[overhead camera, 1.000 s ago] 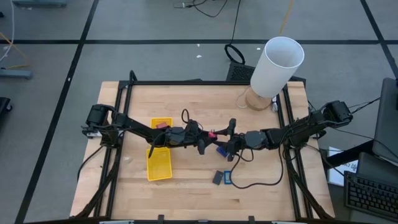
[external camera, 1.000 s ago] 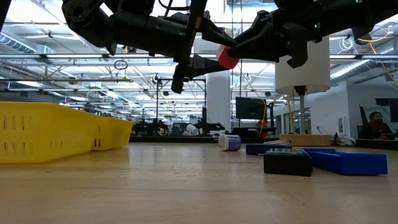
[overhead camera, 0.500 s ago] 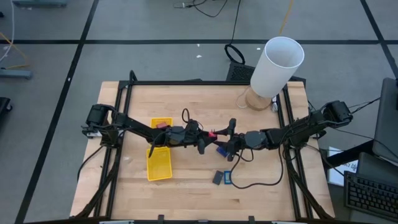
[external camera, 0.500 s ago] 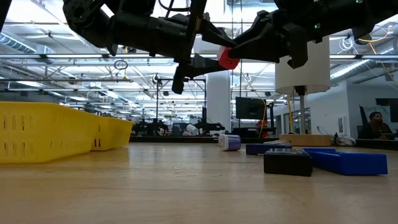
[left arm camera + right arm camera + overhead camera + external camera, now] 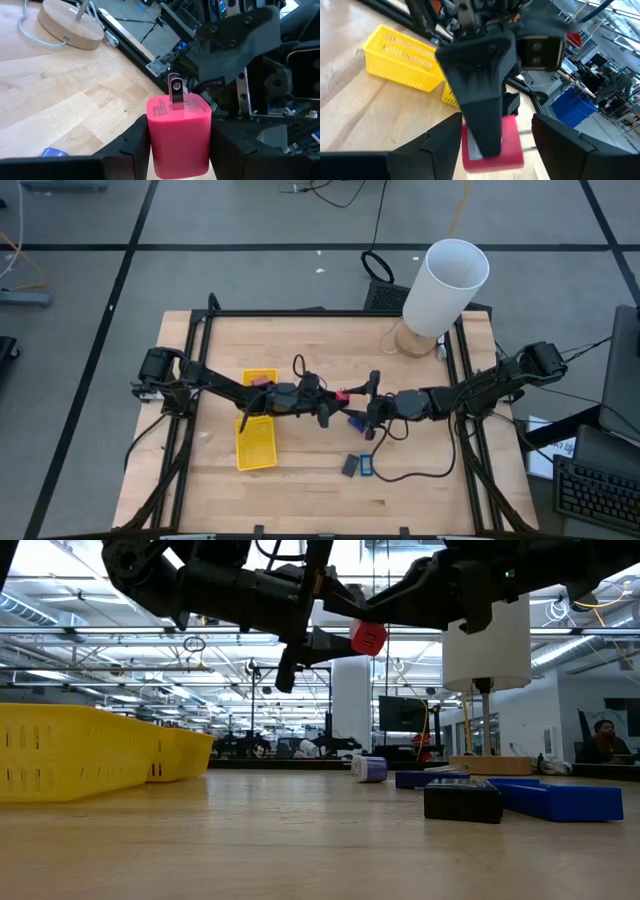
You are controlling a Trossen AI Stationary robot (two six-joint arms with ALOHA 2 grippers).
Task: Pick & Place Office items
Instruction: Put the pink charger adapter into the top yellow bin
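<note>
1. The bench carried a yellow tray and a white cylinder; the tray lay on the left arm's side, behind the left pincer.
2. Both arms met above mid-bench, pincers tip to tip.
3. The left pincer was closed on a red plug, one finger on each flat side, holding it well above the bench.
4. The right pincer stood wide apart around the same plug without pressing it, judging from the gaps on both sides.
5. The plug's metal prongs pointed across the line between the two arms; that was its long axis.
6. The next move probably belonged to the left arm, carrying the plug back to the tray.
</note>
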